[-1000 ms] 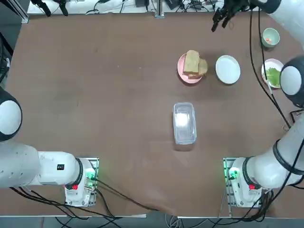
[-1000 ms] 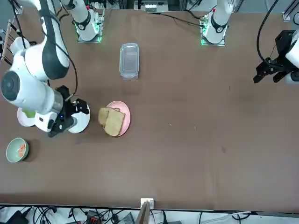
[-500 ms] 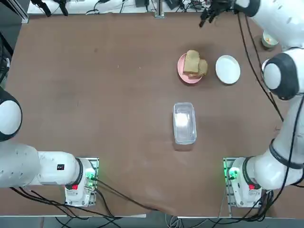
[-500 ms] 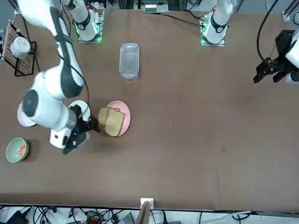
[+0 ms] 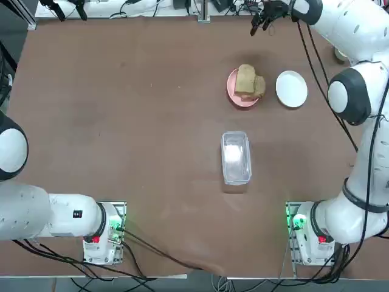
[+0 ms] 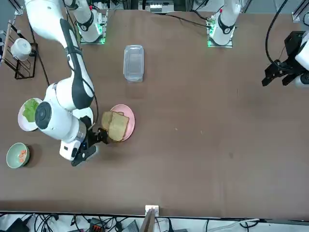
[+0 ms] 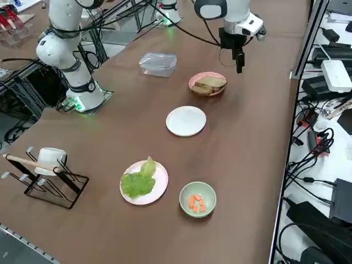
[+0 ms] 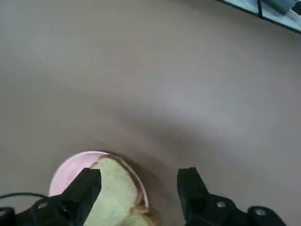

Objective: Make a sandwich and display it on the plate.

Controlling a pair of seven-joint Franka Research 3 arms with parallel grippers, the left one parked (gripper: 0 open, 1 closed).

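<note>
Brown table [image 5: 121, 121]; right gripper [image 7: 238, 59] jaws spread, empty, above pink plate [image 7: 193, 82].

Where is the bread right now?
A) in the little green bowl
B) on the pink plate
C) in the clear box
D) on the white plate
B: the bread slices lie on the pink plate, while the white plate next to it holds nothing.
</note>
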